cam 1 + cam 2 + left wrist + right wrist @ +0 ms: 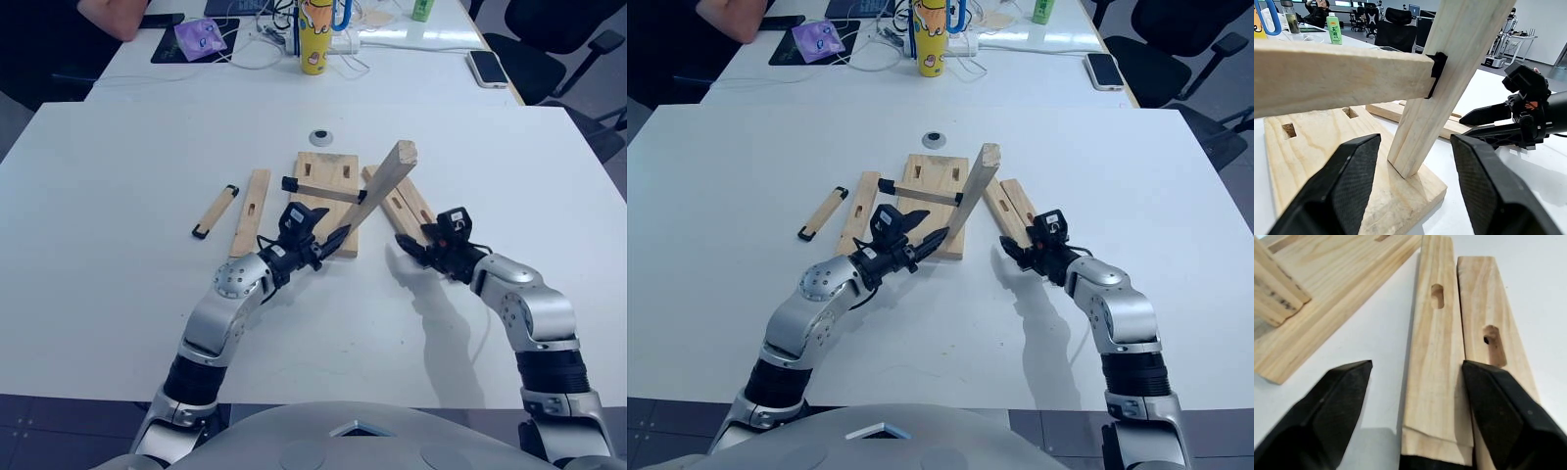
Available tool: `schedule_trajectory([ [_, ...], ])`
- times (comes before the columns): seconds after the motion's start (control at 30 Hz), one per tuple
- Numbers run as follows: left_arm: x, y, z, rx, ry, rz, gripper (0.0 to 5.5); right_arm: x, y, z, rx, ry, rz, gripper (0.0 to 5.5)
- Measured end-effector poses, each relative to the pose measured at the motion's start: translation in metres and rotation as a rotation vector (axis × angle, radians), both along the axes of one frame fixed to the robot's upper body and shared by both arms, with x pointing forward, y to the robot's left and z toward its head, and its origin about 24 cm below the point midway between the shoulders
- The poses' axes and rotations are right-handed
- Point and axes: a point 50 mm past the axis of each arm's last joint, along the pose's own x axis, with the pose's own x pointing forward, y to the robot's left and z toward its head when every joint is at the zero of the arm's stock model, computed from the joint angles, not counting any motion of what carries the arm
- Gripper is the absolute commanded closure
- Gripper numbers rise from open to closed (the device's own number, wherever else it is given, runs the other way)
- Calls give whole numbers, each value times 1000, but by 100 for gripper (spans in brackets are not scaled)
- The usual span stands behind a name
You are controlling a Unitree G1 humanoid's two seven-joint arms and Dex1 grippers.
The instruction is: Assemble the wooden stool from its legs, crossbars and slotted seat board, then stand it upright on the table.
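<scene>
The slotted seat board (328,166) lies flat mid-table. One leg (387,181) stands tilted, its lower end on the board's near edge, with a black-tipped crossbar (318,191) joined to its side. My left gripper (336,242) is open, its fingers (1347,181) on either side of that lower end with gaps showing. Two more slotted legs (1435,347) lie flat side by side right of the board. My right gripper (404,247) is open and straddles the near end of the left one only.
Another slotted leg (252,211) and a short black-tipped crossbar (216,211) lie left of the board. A small round object (321,137) sits behind it. A yellow cup (314,39), a phone (487,69) and cables are on the far table.
</scene>
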Motion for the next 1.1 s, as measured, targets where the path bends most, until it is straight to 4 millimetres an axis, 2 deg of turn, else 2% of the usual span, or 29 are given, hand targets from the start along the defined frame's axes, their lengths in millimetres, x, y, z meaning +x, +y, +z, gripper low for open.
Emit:
schedule_trajectory([
  [0.2,-1,-2,4,-12,-11,7,285,5,0,4,-8,53,-6,201],
  [0.4,-4,-4,0,-17,5,6,285,1,13,7,57,108,40,201],
  [0.63,-4,-5,0,-17,7,2,285,4,9,4,-41,103,-58,201],
  [0.87,-5,-8,-2,-17,18,-15,285,1,42,-3,33,141,-84,201],
  [1.1,-6,-9,-5,-21,32,-23,285,11,43,-5,-80,126,-143,201],
])
